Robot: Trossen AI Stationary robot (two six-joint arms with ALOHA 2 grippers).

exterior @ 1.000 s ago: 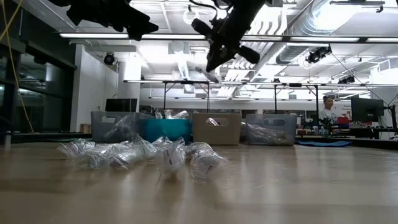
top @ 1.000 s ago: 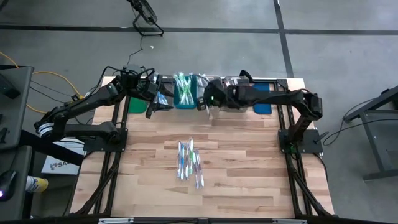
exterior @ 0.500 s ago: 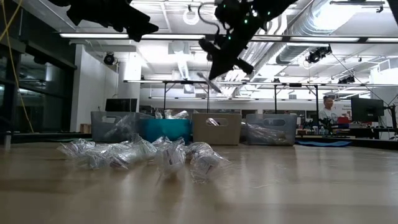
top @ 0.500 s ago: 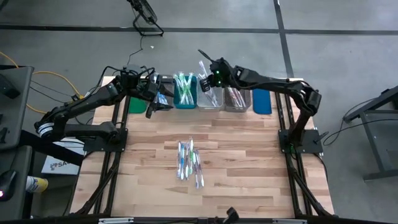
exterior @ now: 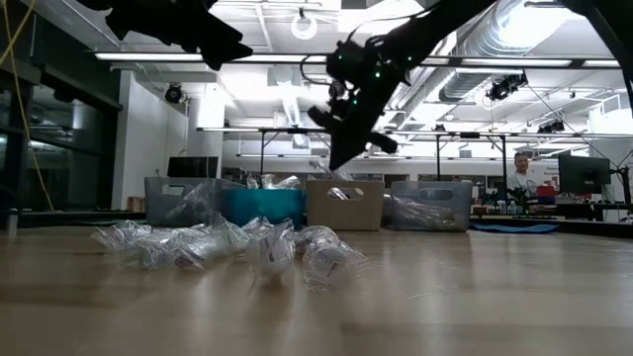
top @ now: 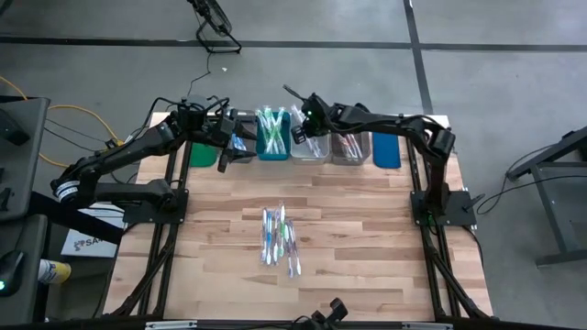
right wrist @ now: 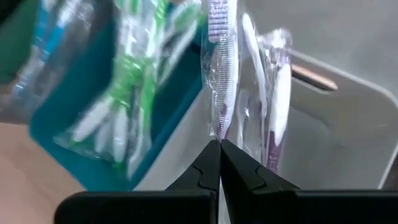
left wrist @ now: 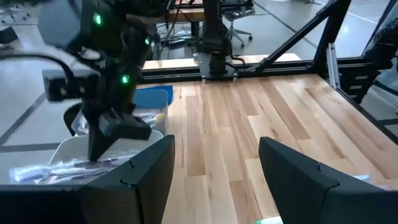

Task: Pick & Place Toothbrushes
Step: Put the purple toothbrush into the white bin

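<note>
A loose pile of wrapped toothbrushes (top: 280, 240) lies on the wooden table's middle, also seen in the low view (exterior: 227, 247). Along the far edge stands a row of bins: teal (top: 273, 139) with green brushes, white (top: 309, 147) with purple ones, grey (top: 349, 147). My right gripper (top: 305, 112) hovers over the white bin, next to the wall it shares with the teal bin, shut on one wrapped purple toothbrush (right wrist: 221, 68). My left gripper (left wrist: 214, 186) stands open and bare above the row's left end (top: 225, 147). My right gripper pinches the near end of the toothbrush's clear wrapper (right wrist: 216, 132) between its two fingertips. The fingers slant down toward the far edge and lie along the brush. The brush reaches away from the fingers over the white bin, lifted clear.
A green lid (top: 204, 153) and a grey bin (top: 237, 137) sit under my left arm; a blue lid (top: 387, 149) lies at the row's right end. Bare wood spreads around the pile. A person (exterior: 521, 178) stands far off in the room behind.
My right gripper has carried the toothbrush toward the table's far edge, out over the white bin, sinking as it went and rolling a little. It has stayed shut on the brush.
</note>
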